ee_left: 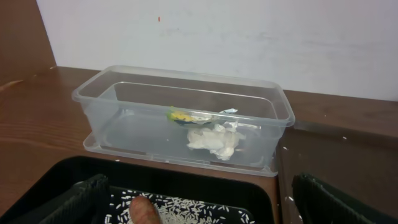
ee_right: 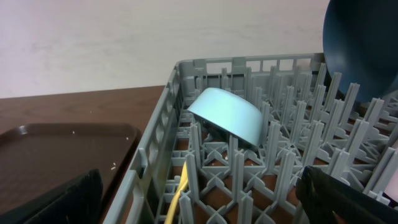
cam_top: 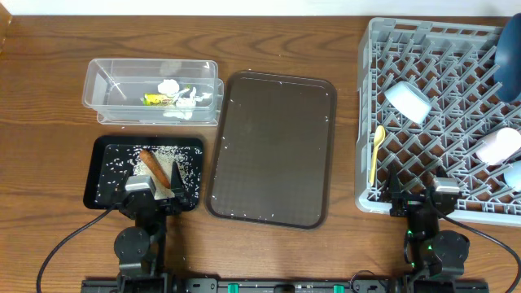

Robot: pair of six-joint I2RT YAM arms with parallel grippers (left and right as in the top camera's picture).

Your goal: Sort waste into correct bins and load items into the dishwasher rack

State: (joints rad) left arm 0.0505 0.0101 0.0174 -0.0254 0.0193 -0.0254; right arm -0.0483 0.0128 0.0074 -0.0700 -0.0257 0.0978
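Brown wood makes up the table [cam_top: 49, 98], with a pale wall seen behind it. The left pincer [cam_top: 152, 192] is held wide open over the near edge of the black tray [cam_top: 106, 159], and nothing is gripped between its fingers [ee_left: 68, 202]. Just ahead of it, in line with the gap, the carrot stick [ee_left: 144, 210] is seen lying among rice grains [ee_left: 186, 216] in that tray. Beyond the tray the clear tub [ee_left: 93, 93] is set, with the white tissue [ee_left: 214, 140] and the yellow-green wrapper [ee_left: 180, 116] inside.

The right pincer [cam_top: 423, 199] is likewise spread wide and empty at the near edge of the grey rack [ee_right: 155, 143]; whether the rack is touched cannot be told. Just ahead and slightly left, the yellow spoon [ee_right: 177, 199] is laid in the rack. Further ahead, the light-blue bowl [ee_right: 227, 115] is tipped mouth-down on the pegs, and the dark-blue plate [ee_right: 360, 43] is stood at the far right. The pink cup [cam_top: 498, 145] and the blue cup [cam_top: 514, 173] are lodged to the pincer's right. The brown serving tray [cam_top: 273, 146] is placed to its left.
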